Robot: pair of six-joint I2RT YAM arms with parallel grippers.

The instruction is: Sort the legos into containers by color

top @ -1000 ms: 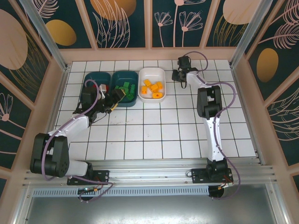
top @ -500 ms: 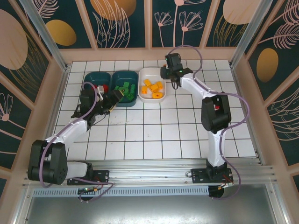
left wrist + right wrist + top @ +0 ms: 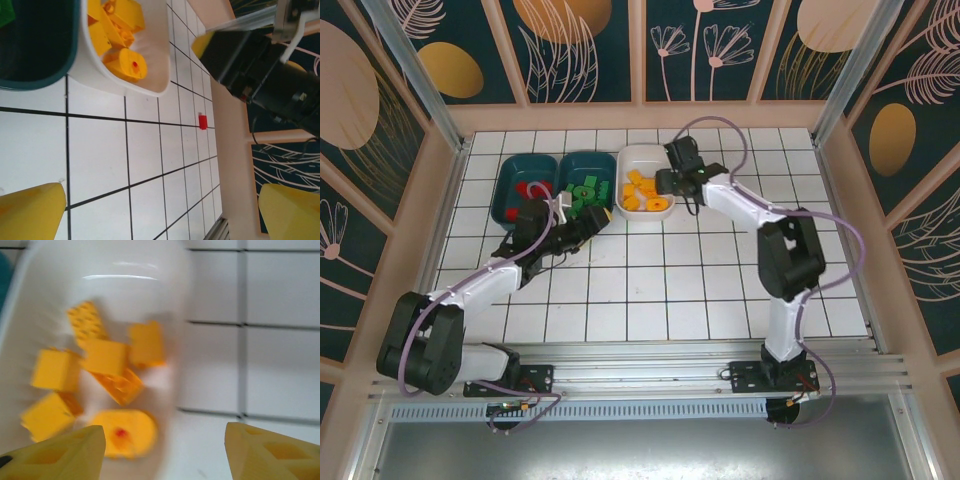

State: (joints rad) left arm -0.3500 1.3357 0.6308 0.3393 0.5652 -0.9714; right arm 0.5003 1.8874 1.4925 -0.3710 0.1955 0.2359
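Three trays stand in a row at the back left. The left teal tray [image 3: 510, 205] holds red legos [image 3: 527, 189]. Green legos [image 3: 586, 190] fill the middle teal tray [image 3: 570, 162]. The white tray [image 3: 646, 153] holds several orange-yellow legos [image 3: 646, 190], also blurred as yellow legos [image 3: 102, 357] in the right wrist view. My left gripper [image 3: 588, 222] is open and empty just in front of the middle tray, its fingers [image 3: 30, 210] wide apart. My right gripper [image 3: 666, 184] hangs open over the white tray's right rim [image 3: 172, 390]. One small red lego [image 3: 202, 121] lies on the tiles near the wall.
White tiled floor [image 3: 650, 280] stretches in front of the trays. A beige wall base [image 3: 640, 118] closes the back, with metal posts at the corners. The right arm's black links [image 3: 260, 65] rise to the right of the white tray [image 3: 150, 85].
The right arm swung left from just right of the white tray to above its right rim. The left gripper drew back from the teal trays toward the near right.
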